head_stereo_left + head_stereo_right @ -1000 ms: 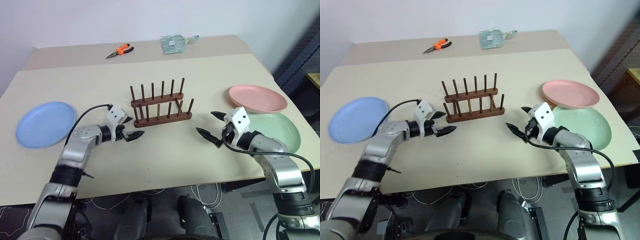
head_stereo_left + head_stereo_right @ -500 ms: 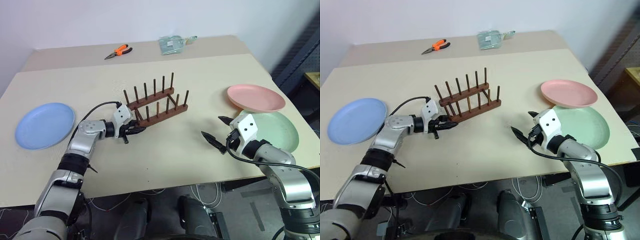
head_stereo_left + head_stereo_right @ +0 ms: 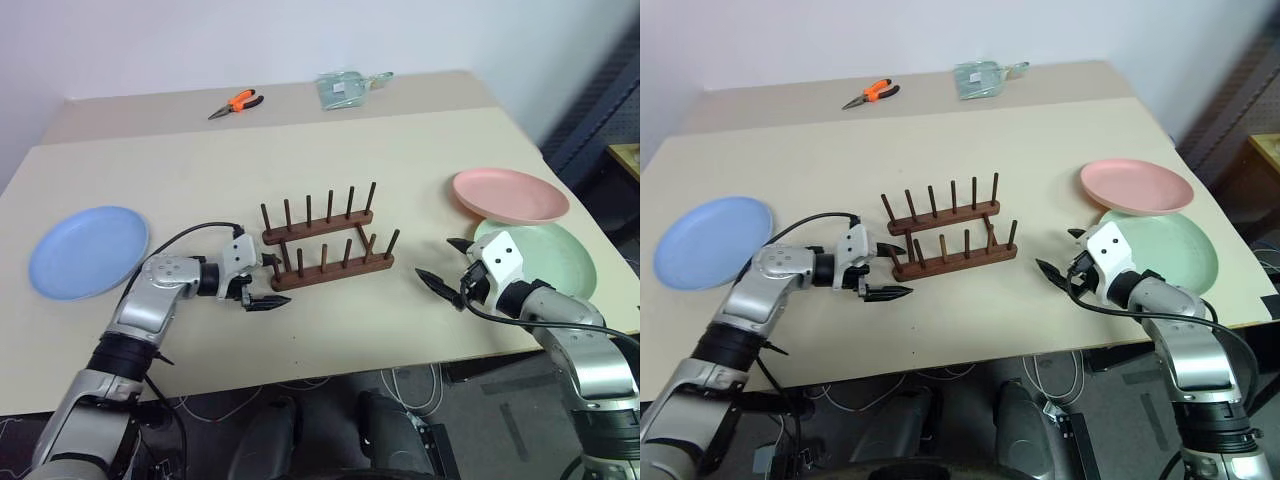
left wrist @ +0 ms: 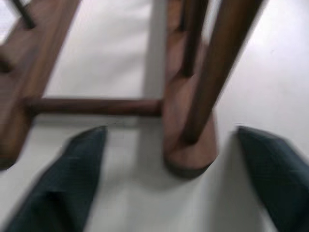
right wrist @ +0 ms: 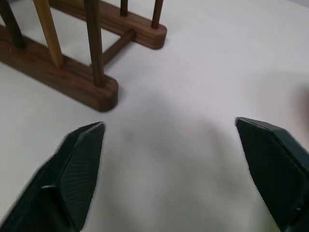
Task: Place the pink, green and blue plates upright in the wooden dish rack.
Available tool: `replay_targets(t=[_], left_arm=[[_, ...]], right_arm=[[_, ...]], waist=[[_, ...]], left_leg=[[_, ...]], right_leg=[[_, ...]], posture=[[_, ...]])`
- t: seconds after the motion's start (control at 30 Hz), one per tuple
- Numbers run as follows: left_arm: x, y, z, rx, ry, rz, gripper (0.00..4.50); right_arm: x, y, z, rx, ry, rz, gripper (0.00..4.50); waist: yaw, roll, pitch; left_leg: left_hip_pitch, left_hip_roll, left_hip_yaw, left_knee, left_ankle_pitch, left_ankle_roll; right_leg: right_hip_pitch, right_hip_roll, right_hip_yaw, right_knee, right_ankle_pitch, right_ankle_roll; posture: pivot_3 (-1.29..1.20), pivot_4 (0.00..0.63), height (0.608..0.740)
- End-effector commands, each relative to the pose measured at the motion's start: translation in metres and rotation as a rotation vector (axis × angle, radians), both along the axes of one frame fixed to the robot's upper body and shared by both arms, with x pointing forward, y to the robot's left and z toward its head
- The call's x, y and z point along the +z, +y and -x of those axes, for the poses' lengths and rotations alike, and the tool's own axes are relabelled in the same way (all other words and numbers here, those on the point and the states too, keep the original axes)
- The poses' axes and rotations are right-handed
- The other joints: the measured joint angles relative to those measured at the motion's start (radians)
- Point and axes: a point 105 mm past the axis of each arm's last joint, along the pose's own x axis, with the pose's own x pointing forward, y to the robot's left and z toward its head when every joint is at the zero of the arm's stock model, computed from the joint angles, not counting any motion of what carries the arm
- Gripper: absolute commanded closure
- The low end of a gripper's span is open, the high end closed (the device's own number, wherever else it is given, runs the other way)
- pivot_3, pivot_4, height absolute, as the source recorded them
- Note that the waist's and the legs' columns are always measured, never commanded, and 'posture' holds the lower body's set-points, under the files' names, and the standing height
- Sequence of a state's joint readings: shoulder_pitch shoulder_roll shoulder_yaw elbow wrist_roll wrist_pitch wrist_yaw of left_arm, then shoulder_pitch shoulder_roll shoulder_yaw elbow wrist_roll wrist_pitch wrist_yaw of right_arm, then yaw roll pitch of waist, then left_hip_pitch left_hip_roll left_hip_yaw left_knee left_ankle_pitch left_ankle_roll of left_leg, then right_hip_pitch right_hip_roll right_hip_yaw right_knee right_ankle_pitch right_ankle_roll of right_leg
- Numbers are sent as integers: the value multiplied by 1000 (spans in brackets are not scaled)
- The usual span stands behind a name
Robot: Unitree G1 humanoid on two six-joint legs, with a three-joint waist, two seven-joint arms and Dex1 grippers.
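I have the table (image 3: 400,140) in front of me with all three plates lying flat and the rack (image 3: 326,247) empty in the middle. The blue plate (image 3: 88,251) sits far out on my left, well apart from the rack. The green plate (image 3: 550,255) lies at the right edge with the pink plate (image 3: 510,195) overlapping its far rim. That overlap is my main worry: if I pull the green one first, it could drag the pink one along or tip it off the table edge, so I judge the pink should go first.

The rack is light and loose on the table. My left gripper (image 3: 258,284) sits wide open and empty at its left end, one finger on either side of the near rail's tip in the wrist view. Any sideways sweep from there could knock or swing the rack and spoil the line-up for every plate.

My right gripper (image 3: 447,265) hovers open and empty between the rack and the green plate. Flat, shallow rims give the fingers little to bite, so I expect a slip or a plate sliding away when I pinch.

Pliers (image 3: 238,101) and a clear bag (image 3: 347,88) lie at the far side, out of the way.
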State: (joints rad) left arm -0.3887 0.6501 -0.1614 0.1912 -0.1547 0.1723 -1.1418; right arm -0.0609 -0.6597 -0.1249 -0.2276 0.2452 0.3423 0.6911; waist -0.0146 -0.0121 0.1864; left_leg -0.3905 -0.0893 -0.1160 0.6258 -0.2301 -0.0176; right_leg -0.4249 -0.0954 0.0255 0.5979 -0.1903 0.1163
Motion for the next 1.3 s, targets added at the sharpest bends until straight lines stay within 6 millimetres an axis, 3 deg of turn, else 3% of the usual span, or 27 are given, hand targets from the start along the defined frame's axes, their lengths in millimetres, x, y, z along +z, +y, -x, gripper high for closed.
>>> replay_targets(t=[0.03,0.07,0.1,0.2,0.3,0.4,0.6,0.77,0.93,1.03,1.2,1.3], left_arm=[[-18,41,27,126,126,-73,194],[-19,45,37,138,151,-68,860],[-20,43,49,128,181,-56,1217],[-20,17,79,52,242,6,2714],[-25,-12,82,45,214,42,4189],[-33,-32,58,197,118,82,4189],[-38,-24,7,586,28,151,4189],[-38,-14,-11,674,-36,132,4189],[-33,-11,-20,697,-52,156,4189],[-24,-21,-13,619,-55,199,4253],[0,-52,16,381,-68,303,4253],[23,-76,37,209,-63,402,4253]], right_arm=[[5,11,12,107,7,35,1878],[4,16,16,135,20,38,2464],[2,21,20,165,34,43,3022],[-7,38,26,223,64,50,4499],[-17,52,25,235,67,52,4500],[-27,62,10,191,42,111,4500],[-28,72,-30,44,-17,119,4500],[-29,73,-51,-25,-33,125,4500],[-23,71,-56,-16,-58,135,4500],[2,52,-51,7,-139,194,3648],[54,9,-39,-9,-284,358,1185],[72,-37,-38,-106,-309,596,1185]], waist=[[-12,1,0],[-22,1,0],[-26,1,-1],[-28,4,-2],[-13,7,-4],[18,8,-5],[31,7,-8],[14,7,-10],[2,7,-11],[2,7,-11],[3,7,-10],[7,6,-9]], left_leg=[[1,1,0,-1,0,0],[1,1,1,-2,0,0],[2,2,1,-4,0,0],[3,3,1,-5,-1,0],[3,1,2,-4,-1,0],[0,0,2,-1,-1,0],[1,-2,1,5,-1,1],[3,0,1,3,-1,1],[3,0,1,3,-1,1],[3,0,1,3,-1,1],[0,-1,2,2,-2,1],[-1,-1,2,3,-2,1]], right_leg=[[0,0,0,0,0,0],[0,0,0,1,0,0],[-1,0,0,0,-1,-1],[-1,-1,0,1,-4,-1],[1,-2,0,-1,-4,-1],[1,-3,-1,-2,-4,-1],[6,-3,-1,-2,-3,-1],[4,-1,-2,0,-1,1],[5,-1,-2,0,0,1],[4,-1,-2,1,0,1],[2,-2,-1,-1,0,1],[2,-2,-1,-2,-3,-1]], posture=[[0,150,739],[0,150,739],[0,150,739],[0,150,739],[0,150,739],[0,150,739],[0,150,739],[0,150,739],[0,150,739],[0,150,739],[0,150,739],[0,150,739]])
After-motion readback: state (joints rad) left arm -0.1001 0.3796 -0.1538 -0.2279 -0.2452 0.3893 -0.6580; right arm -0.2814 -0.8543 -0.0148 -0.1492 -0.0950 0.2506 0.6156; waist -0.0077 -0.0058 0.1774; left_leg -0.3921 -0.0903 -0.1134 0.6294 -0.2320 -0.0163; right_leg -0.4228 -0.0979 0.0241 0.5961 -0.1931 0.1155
